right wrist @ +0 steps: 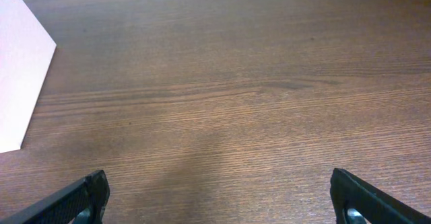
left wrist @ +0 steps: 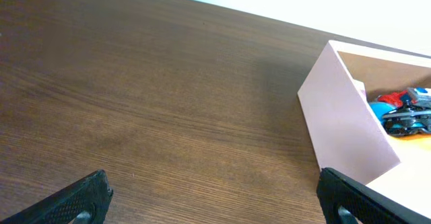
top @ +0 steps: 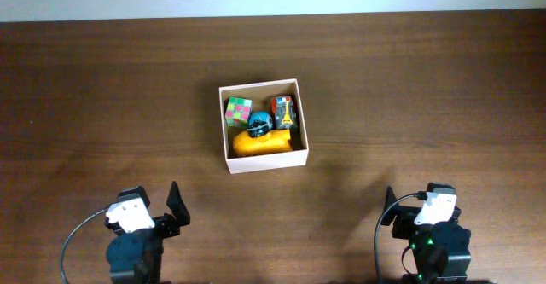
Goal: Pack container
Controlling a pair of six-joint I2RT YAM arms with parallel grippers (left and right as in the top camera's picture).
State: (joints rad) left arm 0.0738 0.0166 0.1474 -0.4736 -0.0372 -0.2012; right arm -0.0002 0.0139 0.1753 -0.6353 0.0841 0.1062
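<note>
The container [top: 266,160] sits ahead — right of the left pincer [left wrist: 215,207], left of the right pincer [right wrist: 215,200], nearer the left. Both stand apart, empty.

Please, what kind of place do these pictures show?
Probably a robot test bench indoors: a wooden table, a left hand and a right hand, both open, low over it, and one white container holding small toys.

White container [top: 264,162], tan inside; multicoloured cube [top: 238,110]; orange toy [top: 269,145]; perhaps blue-black car [top: 258,130].
</note>
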